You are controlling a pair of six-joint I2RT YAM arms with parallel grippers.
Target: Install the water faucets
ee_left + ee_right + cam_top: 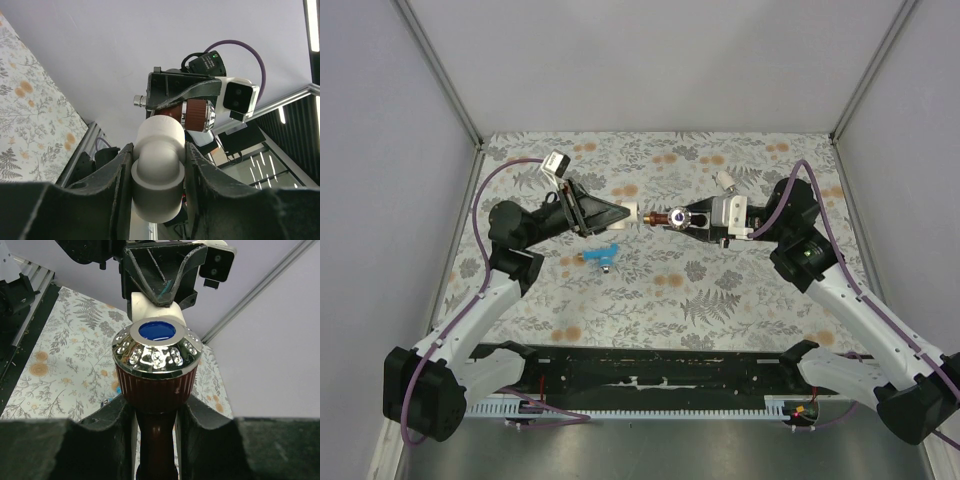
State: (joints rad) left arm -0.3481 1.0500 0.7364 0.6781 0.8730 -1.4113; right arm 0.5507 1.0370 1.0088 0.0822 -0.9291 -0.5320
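Observation:
Above the middle of the table, my left gripper point(620, 213) is shut on a white pipe fitting point(631, 213). In the left wrist view the fitting point(157, 170) sits between the black fingers point(112, 185) of my left gripper point(159, 150). Facing it, my right gripper point(688, 218) is shut on a reddish-brown water faucet point(665, 218). The right wrist view has that faucet's chrome-capped knob point(157, 357) above my right gripper point(156, 407) and the fitting point(150, 305) just beyond. The faucet is just short of the fitting's mouth; a small gap is left between them. A blue faucet point(602, 256) lies on the table.
The floral-patterned table point(740, 290) is closed in by grey walls on three sides. A small white piece point(727, 181) lies behind the right arm. A black rail point(660, 365) runs along the near edge between the arm bases.

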